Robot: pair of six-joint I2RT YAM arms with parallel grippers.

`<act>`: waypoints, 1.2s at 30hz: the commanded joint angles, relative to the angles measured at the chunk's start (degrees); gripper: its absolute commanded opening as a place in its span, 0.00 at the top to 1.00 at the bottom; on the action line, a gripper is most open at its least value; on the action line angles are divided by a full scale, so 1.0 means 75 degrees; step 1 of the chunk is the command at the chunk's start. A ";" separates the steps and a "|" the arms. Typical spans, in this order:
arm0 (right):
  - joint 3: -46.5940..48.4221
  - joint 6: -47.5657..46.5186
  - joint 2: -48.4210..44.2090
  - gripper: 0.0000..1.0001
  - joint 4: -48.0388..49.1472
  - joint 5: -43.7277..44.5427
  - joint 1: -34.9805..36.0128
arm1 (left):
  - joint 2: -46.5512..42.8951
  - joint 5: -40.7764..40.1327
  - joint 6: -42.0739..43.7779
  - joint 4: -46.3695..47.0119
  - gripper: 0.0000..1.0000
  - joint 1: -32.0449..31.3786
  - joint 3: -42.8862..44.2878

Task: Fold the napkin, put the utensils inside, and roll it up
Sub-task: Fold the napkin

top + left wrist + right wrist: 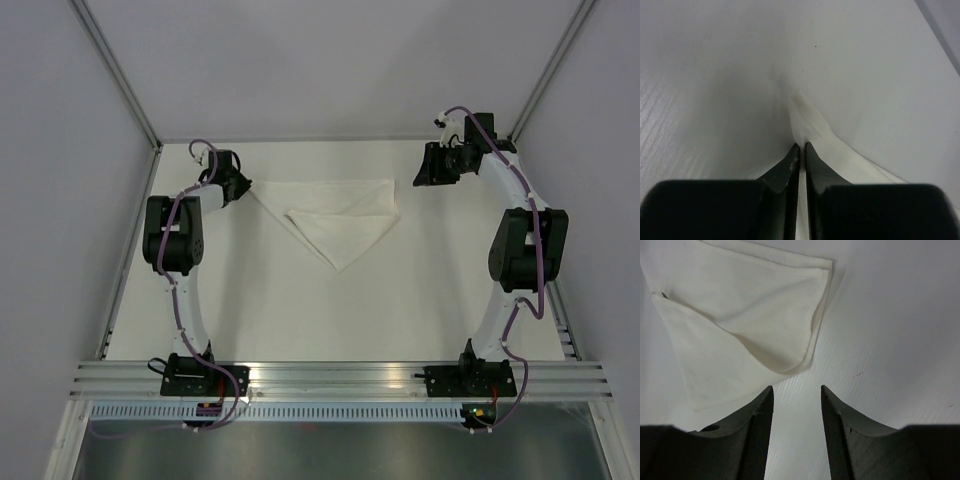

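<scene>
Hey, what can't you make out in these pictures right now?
Utensils: none visible in any view; folds of the napkin could hide one.
Left wrist view: the left gripper and the bottom edge hide most of the cloth.
Right wrist view: the left and top edges cut off the napkin.

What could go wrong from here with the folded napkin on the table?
1. The left hand seems shut on only the very corner of the napkin. A pull could slip off it, or drag the whole napkin along.
2. The right hand is open and clear of the napkin's other corner, so nothing holds that side. The loose top layer could slide and spoil the fold.
</scene>
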 commanded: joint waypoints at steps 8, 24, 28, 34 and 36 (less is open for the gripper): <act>-0.0245 -0.0466 -0.0287 0.51 -0.0343 -0.0015 0.0170 | -0.0954 0.0258 -0.0085 0.0977 0.98 0.0052 -0.1077; -0.1077 -0.1732 -0.0534 0.51 -0.1186 0.0630 0.1588 | -0.3089 0.1777 0.0055 0.5206 0.98 0.0662 -0.4185; -0.1136 -0.1814 -0.0627 0.51 -0.1327 0.0607 0.1600 | -0.2165 0.5461 -0.0363 0.7210 0.98 0.0569 -0.3625; -0.1311 -0.1779 -0.0814 0.51 -0.1351 0.0559 0.1635 | -0.1331 0.7730 -0.0310 0.8164 0.98 -0.0263 -0.3307; -0.1394 -0.1767 -0.0873 0.51 -0.1351 0.0571 0.1658 | -0.1238 0.8072 -0.0074 0.7918 0.98 -0.0568 -0.3259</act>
